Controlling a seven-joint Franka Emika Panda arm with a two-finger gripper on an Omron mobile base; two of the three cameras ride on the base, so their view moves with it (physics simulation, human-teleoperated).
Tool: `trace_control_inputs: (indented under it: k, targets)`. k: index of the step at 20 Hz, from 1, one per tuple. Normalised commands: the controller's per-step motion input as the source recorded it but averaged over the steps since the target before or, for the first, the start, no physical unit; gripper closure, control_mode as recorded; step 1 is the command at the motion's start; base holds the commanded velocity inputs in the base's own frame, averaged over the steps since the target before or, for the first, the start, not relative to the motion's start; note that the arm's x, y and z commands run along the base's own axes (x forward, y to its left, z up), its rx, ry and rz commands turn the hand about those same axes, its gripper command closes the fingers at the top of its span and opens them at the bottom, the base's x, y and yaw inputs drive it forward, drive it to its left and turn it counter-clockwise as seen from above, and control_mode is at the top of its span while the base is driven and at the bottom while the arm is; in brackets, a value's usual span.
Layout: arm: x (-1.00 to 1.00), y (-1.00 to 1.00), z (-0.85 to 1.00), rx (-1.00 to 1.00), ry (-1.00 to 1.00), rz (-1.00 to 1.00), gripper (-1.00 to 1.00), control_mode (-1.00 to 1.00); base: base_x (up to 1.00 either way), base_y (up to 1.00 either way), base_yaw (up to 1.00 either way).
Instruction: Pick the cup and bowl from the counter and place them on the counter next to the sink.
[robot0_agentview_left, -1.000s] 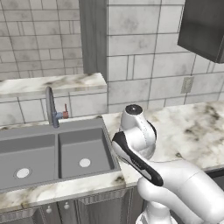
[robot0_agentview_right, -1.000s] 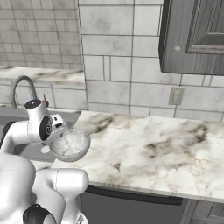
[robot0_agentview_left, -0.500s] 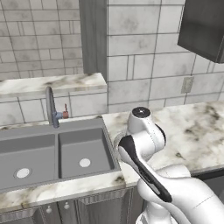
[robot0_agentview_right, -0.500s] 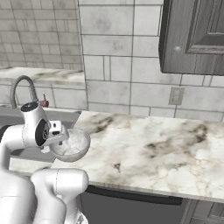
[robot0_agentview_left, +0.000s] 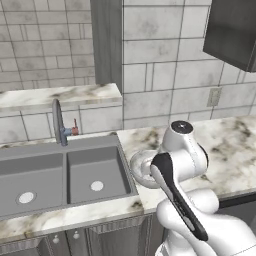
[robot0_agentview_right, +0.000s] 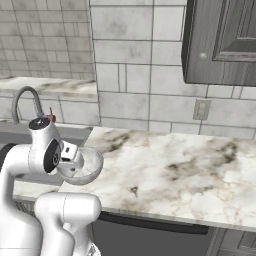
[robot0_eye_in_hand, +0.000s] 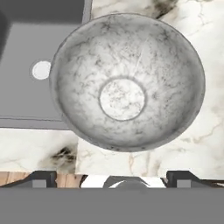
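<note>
The bowl (robot0_eye_in_hand: 127, 83) stood in front of the gripper (robot0_eye_in_hand: 118, 178), on the counter (robot0_agentview_right: 165, 170) at its left end, where the marble meets the sink (robot0_agentview_left: 60, 172). In the hand view its rim overlapped the sink's right-hand basin, with a round drain (robot0_eye_in_hand: 41, 70) just beside it. From the left base view only a slice of the bowl (robot0_agentview_left: 141, 167) showed beside the arm's white wrist, which hid the rest. The right base view showed the bowl (robot0_agentview_right: 82, 165) just off the hand, on the counter beside the sink. Behind the sink stood the curved tap (robot0_agentview_left: 58, 121). The gripper's tips showed near the hand view's bottom edge, wide apart and clear of the bowl's rim.
</note>
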Motion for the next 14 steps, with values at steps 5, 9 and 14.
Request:
trace_control_inputs:
  k: [5, 9, 14]
  targets:
    - [-0.48, -0.27, 0.16, 0.1, 0.0, -0.23, -1.0, -1.0, 0.0, 0.0, 0.0]
    - [-0.52, -0.28, 0.16, 0.08, 0.0, -0.18, -1.0, -1.0, 0.0, 0.0, 0.0]
    - [-0.38, -0.23, 0.03, 0.07, -0.06, -0.14, -1.0, -1.0, 0.0, 0.0, 0.0]
